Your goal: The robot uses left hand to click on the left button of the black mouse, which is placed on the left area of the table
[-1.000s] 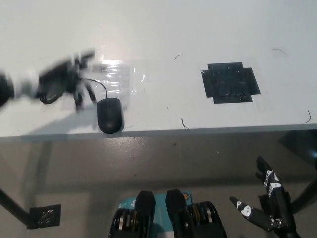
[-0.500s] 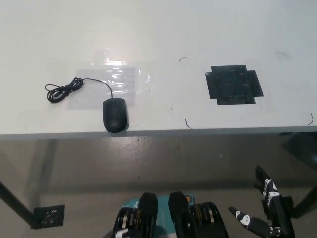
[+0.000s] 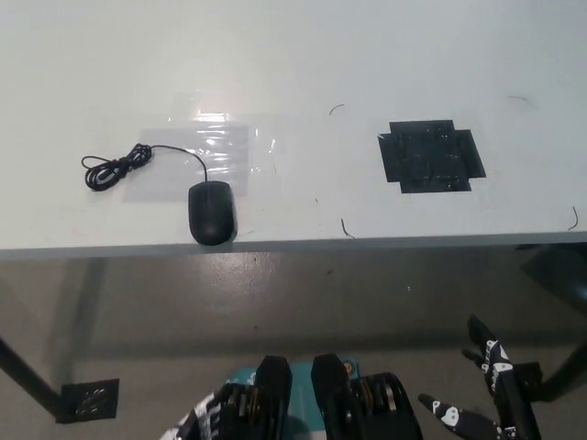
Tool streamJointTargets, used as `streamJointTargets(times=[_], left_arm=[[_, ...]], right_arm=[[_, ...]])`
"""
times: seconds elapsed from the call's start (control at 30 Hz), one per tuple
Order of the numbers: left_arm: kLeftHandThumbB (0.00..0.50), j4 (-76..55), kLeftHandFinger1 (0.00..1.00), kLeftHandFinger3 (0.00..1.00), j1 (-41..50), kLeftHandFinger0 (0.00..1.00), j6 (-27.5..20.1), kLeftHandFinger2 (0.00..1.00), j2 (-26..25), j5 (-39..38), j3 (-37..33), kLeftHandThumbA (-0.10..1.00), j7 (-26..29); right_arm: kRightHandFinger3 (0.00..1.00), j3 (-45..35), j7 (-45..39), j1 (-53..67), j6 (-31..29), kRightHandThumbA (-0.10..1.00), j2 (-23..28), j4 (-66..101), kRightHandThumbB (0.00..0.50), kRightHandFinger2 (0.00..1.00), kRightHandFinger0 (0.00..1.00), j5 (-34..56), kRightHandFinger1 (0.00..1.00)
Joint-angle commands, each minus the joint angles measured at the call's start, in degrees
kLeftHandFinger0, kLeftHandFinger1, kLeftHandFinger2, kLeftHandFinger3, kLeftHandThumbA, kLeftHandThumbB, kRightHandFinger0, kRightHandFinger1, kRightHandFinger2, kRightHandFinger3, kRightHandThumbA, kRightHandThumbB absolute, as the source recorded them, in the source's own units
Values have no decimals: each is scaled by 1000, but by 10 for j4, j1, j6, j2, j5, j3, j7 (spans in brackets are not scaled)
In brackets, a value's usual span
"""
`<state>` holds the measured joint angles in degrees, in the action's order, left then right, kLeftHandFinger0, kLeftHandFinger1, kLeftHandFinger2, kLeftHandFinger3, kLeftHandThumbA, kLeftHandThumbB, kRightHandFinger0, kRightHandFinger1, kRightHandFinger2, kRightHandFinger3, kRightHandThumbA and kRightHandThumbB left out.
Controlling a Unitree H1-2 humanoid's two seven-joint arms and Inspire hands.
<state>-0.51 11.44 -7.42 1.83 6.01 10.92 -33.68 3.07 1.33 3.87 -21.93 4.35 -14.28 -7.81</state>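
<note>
Black mouse [image 3: 211, 212] at table [image 3: 293, 55] edge, cord [image 3: 115, 168] coiled left, right hand [image 3: 486, 403] open below

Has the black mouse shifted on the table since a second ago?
No. The black mouse sits at the table's front edge, left of the black tape patch, as before; the slight offset matches the whole picture shifting.

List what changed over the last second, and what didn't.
A blurred shape over the cable, left of the mouse, was the left hand; it moved away within half a second and is now at the bottom of the picture. The cable now lies bare. The right hand dropped slightly at lower right, fingers apart. Mouse, black patch and table stayed put.
</note>
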Motion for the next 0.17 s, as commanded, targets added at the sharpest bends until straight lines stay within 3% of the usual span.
streamJointTargets(times=[0.0,0.13], left_arm=[[271,77,1000,1000,-55,1000,-195,1000,22,48,29,1000,190],[271,102,1000,1000,-67,1000,-195,1000,19,43,22,1000,184]], right_arm=[[1000,11,-5,-11,-50,945,6,9,119,1000,871,-1,993],[1000,12,-4,-12,-50,959,6,9,122,1000,871,-2,990]])
